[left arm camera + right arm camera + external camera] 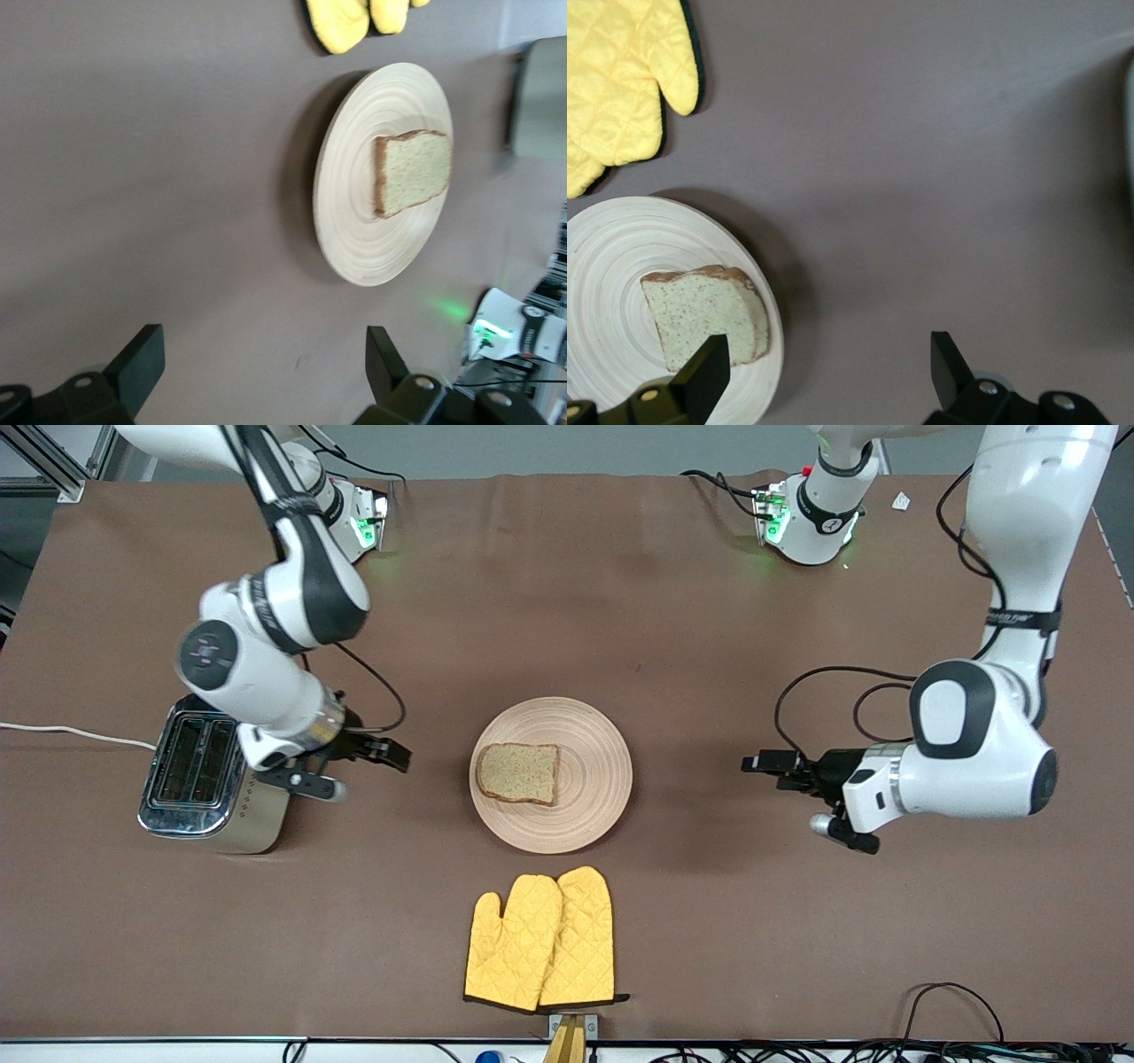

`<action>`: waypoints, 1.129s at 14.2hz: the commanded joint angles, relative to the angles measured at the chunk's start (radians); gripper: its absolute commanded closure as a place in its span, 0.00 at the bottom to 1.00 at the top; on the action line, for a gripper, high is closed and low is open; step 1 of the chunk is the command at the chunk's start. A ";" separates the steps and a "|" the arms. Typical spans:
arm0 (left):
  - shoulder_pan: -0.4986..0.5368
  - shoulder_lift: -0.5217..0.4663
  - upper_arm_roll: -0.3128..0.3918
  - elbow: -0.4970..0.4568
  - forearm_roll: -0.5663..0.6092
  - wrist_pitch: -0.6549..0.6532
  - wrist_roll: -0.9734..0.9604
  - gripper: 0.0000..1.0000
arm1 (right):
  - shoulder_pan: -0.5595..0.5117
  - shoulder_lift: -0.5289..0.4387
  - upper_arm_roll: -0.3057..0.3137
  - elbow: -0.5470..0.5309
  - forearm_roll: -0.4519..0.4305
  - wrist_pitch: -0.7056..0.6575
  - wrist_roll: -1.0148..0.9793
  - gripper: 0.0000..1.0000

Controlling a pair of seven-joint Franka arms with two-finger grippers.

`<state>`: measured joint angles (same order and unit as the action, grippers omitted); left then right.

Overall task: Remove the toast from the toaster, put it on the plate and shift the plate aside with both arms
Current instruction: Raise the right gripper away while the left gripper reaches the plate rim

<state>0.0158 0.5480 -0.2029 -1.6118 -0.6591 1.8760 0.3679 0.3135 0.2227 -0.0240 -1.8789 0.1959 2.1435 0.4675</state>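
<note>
The toast lies flat on the round wooden plate in the middle of the table. My right gripper is open and empty, over the table between the toaster and the plate. Its wrist view shows the toast and the plate by one finger, with the gripper over bare cloth. My left gripper is open and empty, over the table toward the left arm's end, apart from the plate. Its wrist view shows the plate and toast ahead of the gripper.
A silver two-slot toaster stands toward the right arm's end, close to my right arm's wrist. A pair of yellow oven mitts lies nearer the front camera than the plate. A white cord runs from the toaster. Brown cloth covers the table.
</note>
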 commanded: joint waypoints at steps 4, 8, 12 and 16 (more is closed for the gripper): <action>-0.010 0.140 -0.045 -0.031 -0.282 0.084 0.236 0.05 | -0.120 -0.173 0.016 -0.045 -0.156 -0.091 -0.058 0.00; -0.057 0.220 -0.050 -0.053 -0.471 0.149 0.382 0.14 | -0.220 -0.298 0.015 -0.040 -0.164 -0.210 -0.258 0.00; -0.120 0.244 -0.050 -0.060 -0.569 0.238 0.396 0.18 | -0.316 -0.380 0.015 -0.028 -0.164 -0.315 -0.394 0.00; -0.146 0.268 -0.050 -0.060 -0.593 0.261 0.398 0.26 | -0.320 -0.454 0.016 -0.020 -0.216 -0.366 -0.400 0.00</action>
<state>-0.1280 0.8139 -0.2512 -1.6623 -1.2263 2.1226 0.7488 0.0043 -0.1819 -0.0240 -1.8807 0.0172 1.7875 0.0744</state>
